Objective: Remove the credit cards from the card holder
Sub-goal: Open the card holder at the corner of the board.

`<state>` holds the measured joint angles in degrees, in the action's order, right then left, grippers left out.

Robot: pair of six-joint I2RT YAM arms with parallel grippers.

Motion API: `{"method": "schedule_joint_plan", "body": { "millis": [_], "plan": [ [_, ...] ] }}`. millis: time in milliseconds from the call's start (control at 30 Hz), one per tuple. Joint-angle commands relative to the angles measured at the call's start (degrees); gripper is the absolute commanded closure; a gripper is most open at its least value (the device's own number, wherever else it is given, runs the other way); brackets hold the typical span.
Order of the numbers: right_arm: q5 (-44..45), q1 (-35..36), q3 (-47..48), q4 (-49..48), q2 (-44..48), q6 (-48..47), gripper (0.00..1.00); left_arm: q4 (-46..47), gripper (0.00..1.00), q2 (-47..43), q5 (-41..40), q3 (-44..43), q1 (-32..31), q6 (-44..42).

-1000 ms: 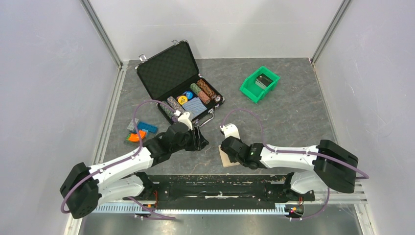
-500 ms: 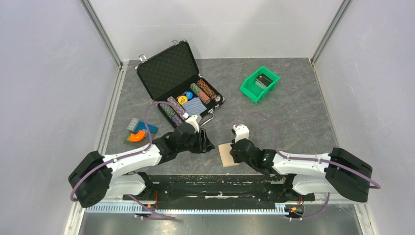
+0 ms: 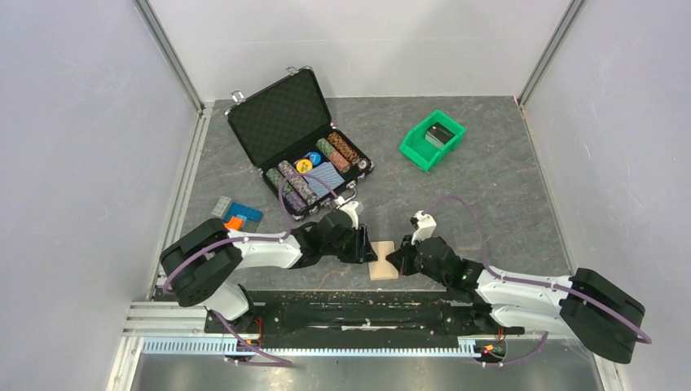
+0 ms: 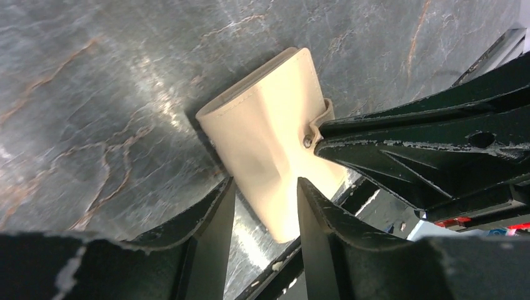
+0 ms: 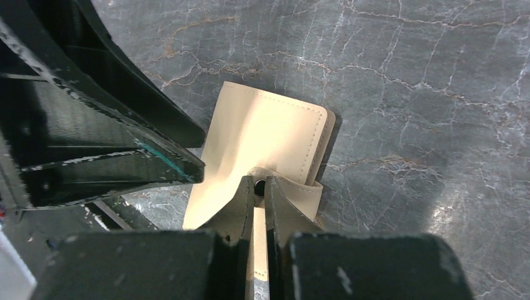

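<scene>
Big change over the last second: closes the left arm in on the flat tan folding card holder [image 3: 383, 265] from the side opposite the right arm. Puts the left end effector [image 3: 366, 247], well off to the left a second ago, right at the holder's left edge. Keeps the right end effector [image 3: 398, 259], already at the holder before, at its right edge. Leaves the card holder itself about where it was: flat on the grey marbled worktop [image 3: 489, 204], close to the near edge, between the two arms.

Means set-up for opening, not extraction yet. Holder folded shut, no credit cards visible in any view.

Left wrist view: left end effector [image 4: 265, 187] released, jaws apart, straddling the holder's near edge; cannot tell whether the fingers [image 4: 215, 215] actually touch it.

Right wrist view: right end effector [image 5: 257, 190] clenched down to a narrow slit on the small side tab [image 5: 294, 189] with its snap, gripping the holder by that tab.

Looks like hold-down on the left and peel of the tab on the right as the step in hand. Needs the flap open before any card can be reached.
</scene>
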<state>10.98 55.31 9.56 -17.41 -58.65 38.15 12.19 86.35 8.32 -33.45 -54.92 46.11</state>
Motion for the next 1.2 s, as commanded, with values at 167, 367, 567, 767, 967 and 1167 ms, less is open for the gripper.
{"method": "schedule_joint_plan", "body": {
  "millis": [167,367,567,767,967,1167],
  "plan": [
    [-9.5,-6.0,-8.6,-12.3,5.7,3.8,1.00,5.0,0.56,6.5,0.3,-2.6,-1.8,3.6],
    [-13.1,-8.6,-9.3,-15.1,10.3,4.5,1.00,4.4,0.58,7.6,0.6,-2.6,-1.8,3.3],
    [-16.0,-10.9,-11.9,-18.0,14.0,6.5,1.00,1.9,0.56,5.7,-0.6,-2.8,-1.8,3.1],
    [-17.7,-11.4,-10.0,-16.0,15.5,7.0,1.00,-3.2,0.47,1.0,-3.6,-3.2,-1.8,3.2],
    [-18.5,-11.4,-7.0,-14.8,16.4,8.2,1.00,-8.4,0.36,-6.6,-7.8,-3.2,-1.8,4.1],
    [-20.4,-11.4,-7.4,-17.2,15.8,10.6,1.00,-11.2,0.27,-11.3,-8.1,-3.9,-1.7,4.3]
  ]
}}
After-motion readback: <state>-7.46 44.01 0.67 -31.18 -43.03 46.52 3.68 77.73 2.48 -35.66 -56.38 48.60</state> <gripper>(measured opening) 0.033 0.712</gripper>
